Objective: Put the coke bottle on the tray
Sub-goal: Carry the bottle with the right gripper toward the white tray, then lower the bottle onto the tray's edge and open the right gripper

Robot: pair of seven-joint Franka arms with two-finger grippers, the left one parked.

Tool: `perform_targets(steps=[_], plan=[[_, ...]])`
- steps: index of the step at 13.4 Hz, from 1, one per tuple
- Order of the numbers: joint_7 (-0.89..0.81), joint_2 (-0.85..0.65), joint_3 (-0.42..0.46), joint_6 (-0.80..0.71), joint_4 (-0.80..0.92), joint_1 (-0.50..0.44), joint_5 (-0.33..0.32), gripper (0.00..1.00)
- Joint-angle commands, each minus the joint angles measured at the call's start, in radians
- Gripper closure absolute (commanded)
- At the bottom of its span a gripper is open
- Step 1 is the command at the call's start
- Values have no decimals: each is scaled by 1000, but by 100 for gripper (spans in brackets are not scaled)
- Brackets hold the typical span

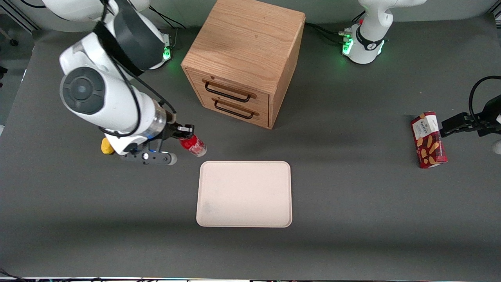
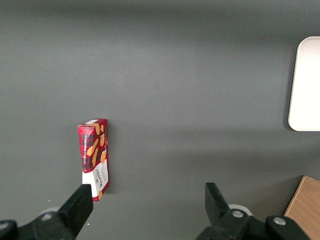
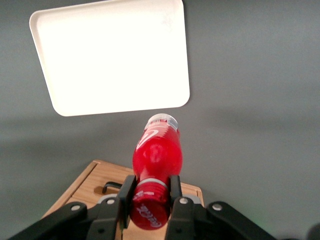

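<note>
We note the pincer (image 3: 150, 200) clamped on the capped neck of the coke bottle (image 1: 193, 145), held off the surface toward the working arm's end. Its long axis tilts, clear base pointing at the tray (image 1: 244, 194), which lies nearer the front edge, near mid-surface; we judge a short carry there remains.

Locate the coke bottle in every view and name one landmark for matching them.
Front view: the coke bottle hangs tilted in the gripper, held at its cap end, farther from the camera than the tray, toward the working arm's end.
Right wrist view: the coke bottle is clamped at its neck by the gripper, above bare table short of the tray.
Left wrist view: not in it.
Shared landmark: the tray, seen in all three.
</note>
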State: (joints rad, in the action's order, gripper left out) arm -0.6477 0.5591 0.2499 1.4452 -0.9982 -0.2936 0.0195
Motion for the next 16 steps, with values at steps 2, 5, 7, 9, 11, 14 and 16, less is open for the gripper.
perform_targets(steps=[2,5,7,9,11,14,16], plan=[[-13,60,0,52,61,-4,-73,100],[-13,114,-3,118,58,-16,-99,100],[-1,151,-9,174,52,-15,-101,100],[5,183,-11,219,49,-15,-119,100],[3,222,-11,254,47,-13,-142,100],[0,266,-24,313,35,-12,-144,100],[-1,272,-26,366,-6,-10,-142,100]])
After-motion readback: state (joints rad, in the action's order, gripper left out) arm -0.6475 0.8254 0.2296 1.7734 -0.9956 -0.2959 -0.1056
